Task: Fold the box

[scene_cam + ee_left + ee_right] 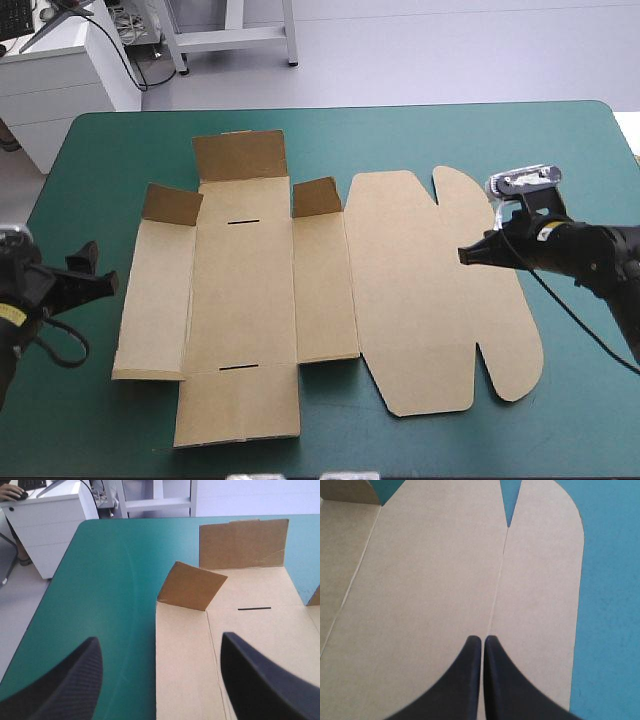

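The box [330,290] lies opened out near the middle of the teal-green surface [120,150], almost entirely flat. Only the far flap [240,155] and the two corner tabs [172,203] [316,197] beside it stand up. The lid [400,290] and its rounded tuck flap [495,300] stretch flat towards my right.

My main worry is sliding. The sheet is light and nothing visibly pins it, so a sideways nudge at one edge would probably shift the whole board rather than bend it along a crease. That would throw both my arms out of line with the folds. The corner tabs are a second worry. If I raise the left wall [155,300] carelessly, its tab could bend outwards or get crushed rather than turn inside.

My left pincer [105,283] is spread wide at the box's left edge. In my left wrist view one finger hangs over the bare surface and the other over the left wall, so the edge runs between them. I cannot tell whether either finger touches anything.

My right pincer [465,256] is pressed together into a point, pinching nothing. It sits over the crease between the lid and the tuck flap, aimed inward across the board. The tip floats well above the board.
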Available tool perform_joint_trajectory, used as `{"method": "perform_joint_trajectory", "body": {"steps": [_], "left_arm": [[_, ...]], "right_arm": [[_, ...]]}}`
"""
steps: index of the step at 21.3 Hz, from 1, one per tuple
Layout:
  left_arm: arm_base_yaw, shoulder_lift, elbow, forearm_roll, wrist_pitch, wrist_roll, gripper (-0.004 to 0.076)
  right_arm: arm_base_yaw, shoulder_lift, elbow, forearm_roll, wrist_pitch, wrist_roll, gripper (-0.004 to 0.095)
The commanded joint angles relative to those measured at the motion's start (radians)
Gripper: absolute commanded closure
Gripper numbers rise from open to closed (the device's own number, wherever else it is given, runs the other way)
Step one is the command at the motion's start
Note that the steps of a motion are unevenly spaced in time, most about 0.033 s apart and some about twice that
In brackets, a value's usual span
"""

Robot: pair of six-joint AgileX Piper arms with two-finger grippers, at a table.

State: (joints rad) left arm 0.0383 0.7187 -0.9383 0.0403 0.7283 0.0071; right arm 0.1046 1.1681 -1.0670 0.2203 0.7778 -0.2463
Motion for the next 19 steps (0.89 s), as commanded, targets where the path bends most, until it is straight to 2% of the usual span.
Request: {"method": "perform_joint_trajectory", "body": {"steps": [1,7,11,15,19], "left_arm": [[0.002,0.162,-0.143,-0.01,0.062,0.004,0.0244],[0.004,0.407,-0.189,-0.117,0.207,0.004,0.0245],[0.039,0.505,-0.189,-0.207,0.213,0.026,0.0245],[0.28,0.587,-0.189,-0.401,0.287,0.206,0.0245],[0.423,0.65,-0.185,-0.57,0.357,0.338,0.0245]], "right_arm": [[-0.008,-0.139,0.082,0.026,-0.079,-0.003,0.0908],[-0.008,-0.375,0.259,0.054,-0.079,-0.008,0.0908],[-0.008,-0.541,0.389,0.054,-0.095,0.016,0.0908],[-0.008,-0.689,0.499,0.056,-0.12,0.051,0.0908],[-0.008,-0.801,0.55,0.06,-0.135,0.051,0.0908]]}}
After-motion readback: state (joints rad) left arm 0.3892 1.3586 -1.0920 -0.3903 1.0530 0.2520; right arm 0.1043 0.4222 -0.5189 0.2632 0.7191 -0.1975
